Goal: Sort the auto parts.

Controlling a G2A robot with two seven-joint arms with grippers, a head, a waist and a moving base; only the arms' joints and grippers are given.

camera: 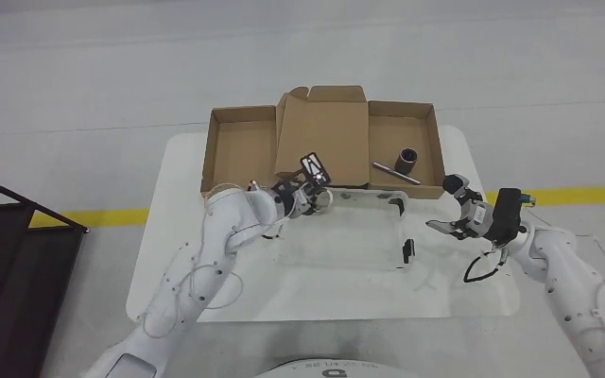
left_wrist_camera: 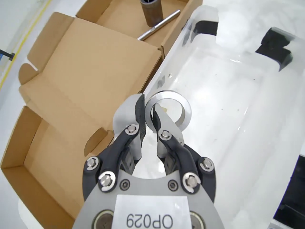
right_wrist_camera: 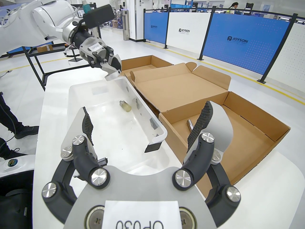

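While the cardboard box [camera: 321, 132] is sitting behind the clear bin [camera: 345, 236], my right pincer [right_wrist_camera: 146, 106] is hanging wide open and empty off the bin's right end, and my left pincer [left_wrist_camera: 148, 115] is pinching the rim of the metal ring [left_wrist_camera: 185, 113] above the bin's far left corner.

top view looking down, wrist views close and oblique, all sharing cardboard box [camera: 321, 128]

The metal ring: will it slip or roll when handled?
The metal ring looks thick and solid, so probably stiff and heavy. Its polished surface may slip, since the left gripper pinches only its wall. On edge, it could roll.
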